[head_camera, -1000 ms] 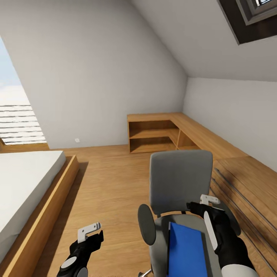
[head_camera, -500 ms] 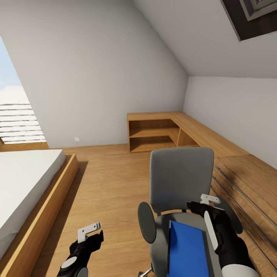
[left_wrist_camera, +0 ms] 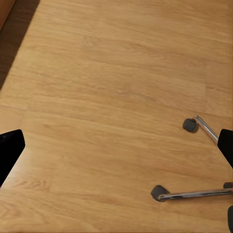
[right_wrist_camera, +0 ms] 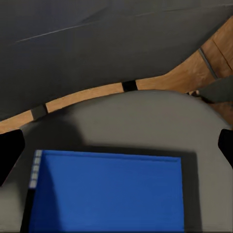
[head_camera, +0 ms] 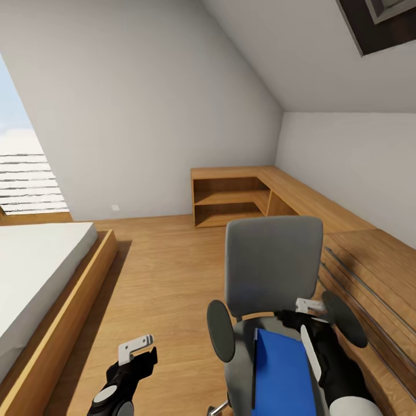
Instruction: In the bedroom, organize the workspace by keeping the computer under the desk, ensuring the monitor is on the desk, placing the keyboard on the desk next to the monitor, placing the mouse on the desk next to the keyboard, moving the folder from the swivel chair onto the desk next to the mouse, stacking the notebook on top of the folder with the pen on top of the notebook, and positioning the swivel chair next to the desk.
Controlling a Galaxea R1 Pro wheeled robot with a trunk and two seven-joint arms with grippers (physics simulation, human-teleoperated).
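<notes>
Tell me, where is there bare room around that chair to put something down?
Widest: the wood plank floor between the white bed and the grey swivel chair. The chair's seat is crowded: the bright blue folder covers most, leaving a grey strip by the backrest, where the right gripper hovers.

The flat bright blue rectangular folder [head_camera: 281, 375] lies on the grey upholstered swivel chair [head_camera: 271, 271]; left of the chair the wood-framed bed [head_camera: 43, 271], behind it the oak corner shelving [head_camera: 231, 199].
</notes>
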